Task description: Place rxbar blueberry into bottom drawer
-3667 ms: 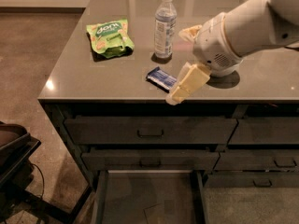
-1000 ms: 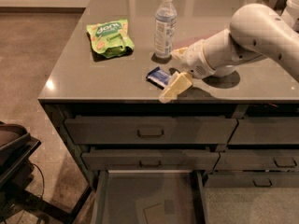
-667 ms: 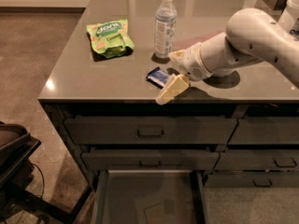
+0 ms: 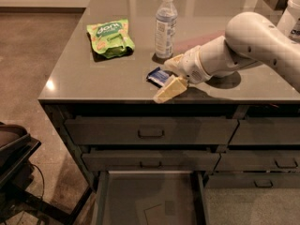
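The rxbar blueberry (image 4: 157, 76), a small dark blue bar, lies flat on the grey counter near its front edge. My gripper (image 4: 169, 77) is at the bar's right end, low over the counter. Its cream fingers are spread: one finger (image 4: 171, 88) lies in front of the bar and the other (image 4: 174, 63) behind it. The bar's right end lies between them. I cannot tell whether either finger touches it. The bottom drawer (image 4: 123, 191) is pulled open below the counter, its flat interior bare.
A clear water bottle (image 4: 165, 24) stands just behind the bar and gripper. A green snack bag (image 4: 110, 38) lies at the counter's left. Two shut drawers with bar handles (image 4: 151, 133) sit above the open one. Narrower drawers (image 4: 265, 132) are at the right. A dark object (image 4: 14, 149) stands on the floor at left.
My gripper has moved left and down along the counter's front, so its fingers now straddle the bar's right end. The bar, bottle and bag have not moved.
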Controlling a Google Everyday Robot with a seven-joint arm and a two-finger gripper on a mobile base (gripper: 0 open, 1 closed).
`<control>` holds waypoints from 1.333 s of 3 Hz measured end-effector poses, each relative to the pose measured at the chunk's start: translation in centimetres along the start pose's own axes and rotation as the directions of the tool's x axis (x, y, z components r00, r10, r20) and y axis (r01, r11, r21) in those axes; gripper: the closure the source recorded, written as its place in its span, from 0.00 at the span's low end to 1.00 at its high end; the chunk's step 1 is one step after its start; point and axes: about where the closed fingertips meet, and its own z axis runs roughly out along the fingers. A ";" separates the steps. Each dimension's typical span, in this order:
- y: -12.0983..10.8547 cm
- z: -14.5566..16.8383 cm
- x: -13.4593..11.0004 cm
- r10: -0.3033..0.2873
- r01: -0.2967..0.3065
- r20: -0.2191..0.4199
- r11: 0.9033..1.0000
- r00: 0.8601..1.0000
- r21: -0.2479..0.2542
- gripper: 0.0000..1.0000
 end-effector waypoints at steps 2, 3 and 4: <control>0.0 0.0 0.0 0.000 0.000 0.000 1.000 1.000 0.000 0.65; 0.0 0.0 0.0 0.000 0.000 0.000 1.000 1.000 0.000 0.88; 0.0 0.0 0.0 0.000 0.000 0.000 1.000 1.000 0.000 1.00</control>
